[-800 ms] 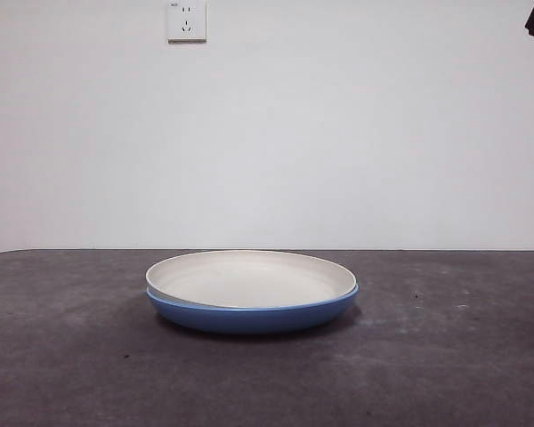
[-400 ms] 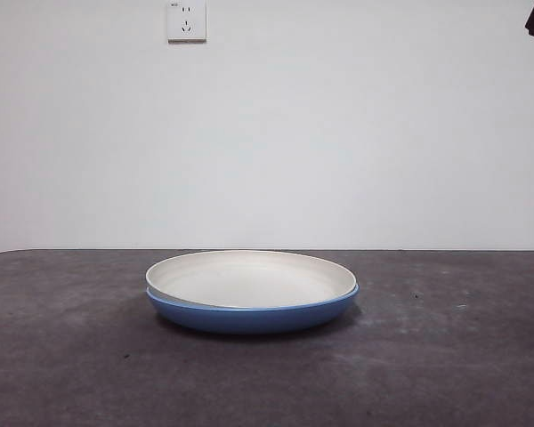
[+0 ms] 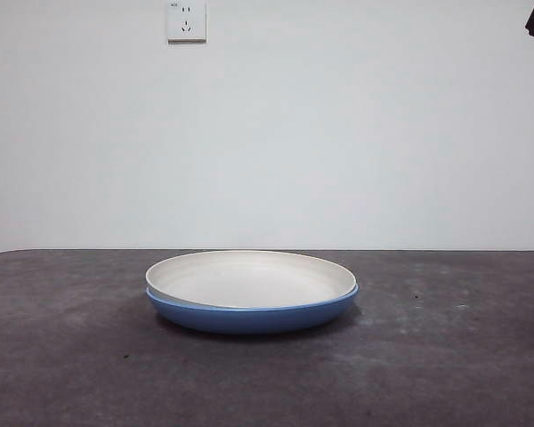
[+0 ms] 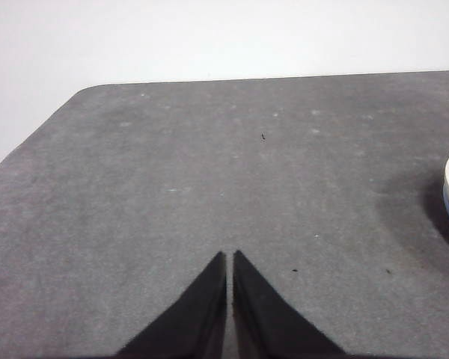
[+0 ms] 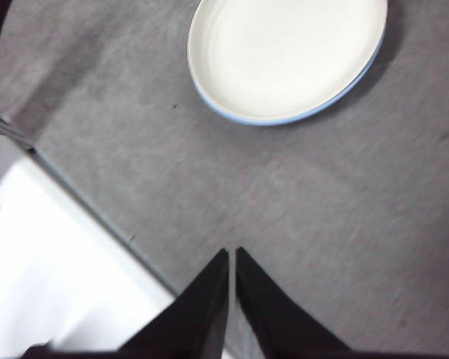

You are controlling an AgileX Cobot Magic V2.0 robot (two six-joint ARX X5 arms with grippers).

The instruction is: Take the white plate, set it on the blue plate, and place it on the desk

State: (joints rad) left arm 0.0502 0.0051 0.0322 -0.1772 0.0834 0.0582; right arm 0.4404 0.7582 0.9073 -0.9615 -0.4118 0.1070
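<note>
In the front view the white plate [image 3: 249, 277] sits nested inside the blue plate [image 3: 252, 313] at the centre of the frame, low on the dark tabletop [image 3: 71, 356]. Its left rim rides a little higher than the blue rim, so it looks slightly tilted rather than fully seated.

The left gripper [image 4: 229, 258] has its jaws pressed narrow with nothing between them, over bare tabletop, and the plates only peek in at the right edge of its view. The right gripper [image 5: 232, 254] is likewise closed and empty, with the stack in the upper part of its frame, well apart.

The stacking step looks done. The risk I judge ahead is lifting the white plate: a pinch on its shallow rim could catch the blue rim too, dragging both, or slip on the glossy curve.
</note>
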